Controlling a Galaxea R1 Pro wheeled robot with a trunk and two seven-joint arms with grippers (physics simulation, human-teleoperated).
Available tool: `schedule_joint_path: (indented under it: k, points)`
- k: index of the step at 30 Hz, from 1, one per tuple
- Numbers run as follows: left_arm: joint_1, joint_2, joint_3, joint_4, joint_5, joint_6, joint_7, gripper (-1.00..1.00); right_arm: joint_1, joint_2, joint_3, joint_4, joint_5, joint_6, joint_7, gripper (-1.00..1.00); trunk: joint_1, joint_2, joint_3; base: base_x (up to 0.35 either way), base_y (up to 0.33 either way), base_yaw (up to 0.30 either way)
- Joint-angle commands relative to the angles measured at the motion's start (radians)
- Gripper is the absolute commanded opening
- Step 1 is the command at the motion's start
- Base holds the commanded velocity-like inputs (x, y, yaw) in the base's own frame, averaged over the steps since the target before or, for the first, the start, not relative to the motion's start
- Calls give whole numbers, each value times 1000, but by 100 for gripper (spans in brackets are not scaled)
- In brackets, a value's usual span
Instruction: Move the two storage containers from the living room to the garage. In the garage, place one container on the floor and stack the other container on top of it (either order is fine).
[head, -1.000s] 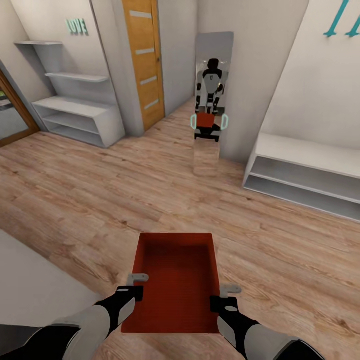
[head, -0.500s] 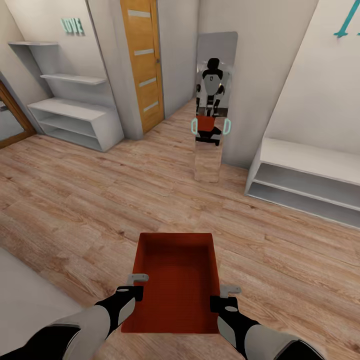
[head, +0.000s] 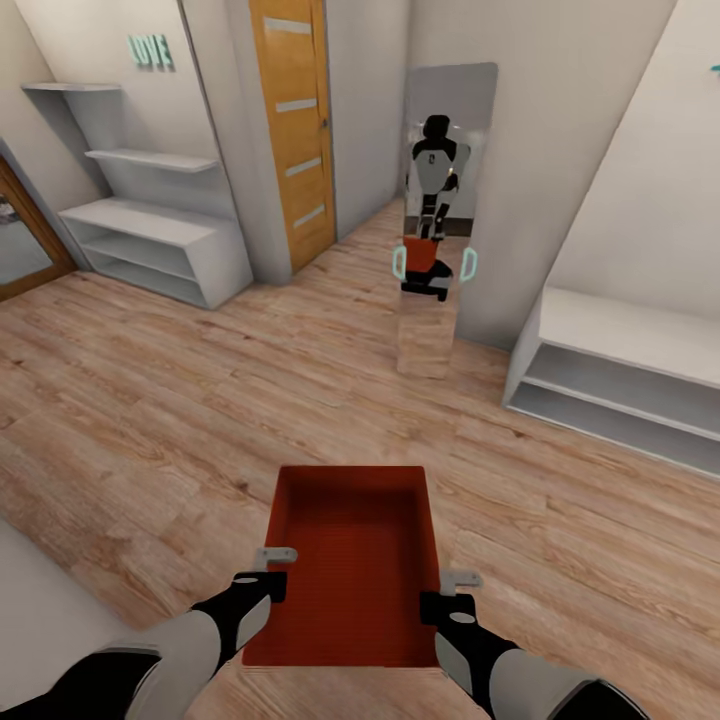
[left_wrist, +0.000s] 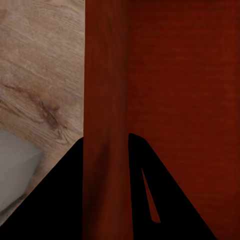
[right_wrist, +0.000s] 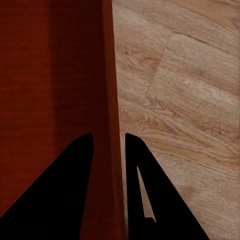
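Note:
I carry one red-orange storage container (head: 350, 565) in front of me above a light wood plank floor (head: 200, 400). My left gripper (head: 268, 570) is shut on the container's left wall, and the left wrist view shows that wall (left_wrist: 107, 100) pinched between the dark fingers (left_wrist: 60, 200). On the opposite side my right gripper (head: 448, 595) is shut on the right wall (right_wrist: 110, 100), one finger (right_wrist: 150, 200) outside and one inside. The bin is open-topped and empty. The garage is out of view.
A tall mirror (head: 445, 210) ahead leans on a wall corner and reflects me holding the bin. An orange wooden door (head: 295, 130) stands left of it. White shelves (head: 150, 220) line the left wall; a low white bench shelf (head: 620, 380) sits at right.
The whole view has shifted: mirror, door and right shelf have slid rightward and the mirror looks nearer, so the camera has moved. Bin and both grips are unchanged.

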Motion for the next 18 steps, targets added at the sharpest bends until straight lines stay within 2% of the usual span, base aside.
schedule_joint_path:
  k: [1,18]
  points:
    - [0,20,1,4,10,5,34,-100,-1,-9,41,-1,0,-18,-5,-100,1,-1,-1,322,0,13]
    - [0,20,2,4,10,5,34,-100,-1,-9,41,-1,0,-18,-6,-100,1,-1,-1,322,0,1]
